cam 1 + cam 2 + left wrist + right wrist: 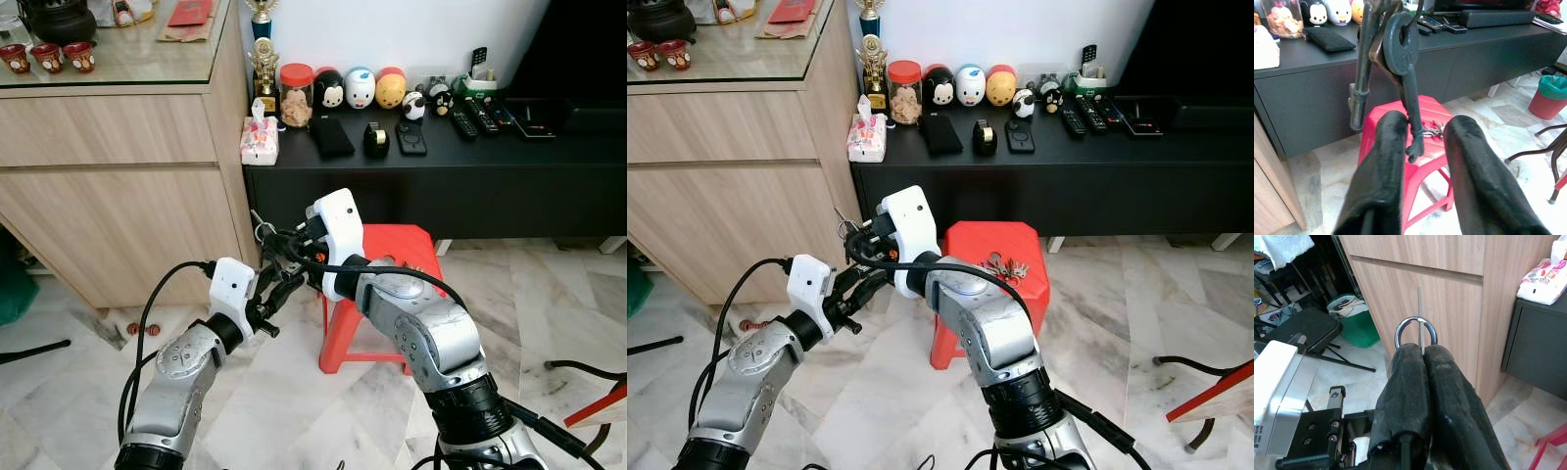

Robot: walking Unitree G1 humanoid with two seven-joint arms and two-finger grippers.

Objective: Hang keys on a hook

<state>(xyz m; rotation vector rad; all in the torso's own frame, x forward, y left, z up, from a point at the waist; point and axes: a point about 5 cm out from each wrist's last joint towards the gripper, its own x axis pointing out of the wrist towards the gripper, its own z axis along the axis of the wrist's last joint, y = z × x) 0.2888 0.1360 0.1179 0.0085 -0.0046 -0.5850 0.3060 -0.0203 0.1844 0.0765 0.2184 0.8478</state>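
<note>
While my right claw (1422,350) pinches the ring (1416,331) of the keys (1400,73) to the left of the red stool (397,250), my left claw (1422,142) gapes beneath them, fingers apart.

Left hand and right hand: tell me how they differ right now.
The right hand is shut, pinching a metal key ring; the left hand is open, its fingers either side of the dark key hanging from that ring. The right hand sits higher, the left hand lower and nearer the cabinet. Both meet to the left of the red stool.
</note>
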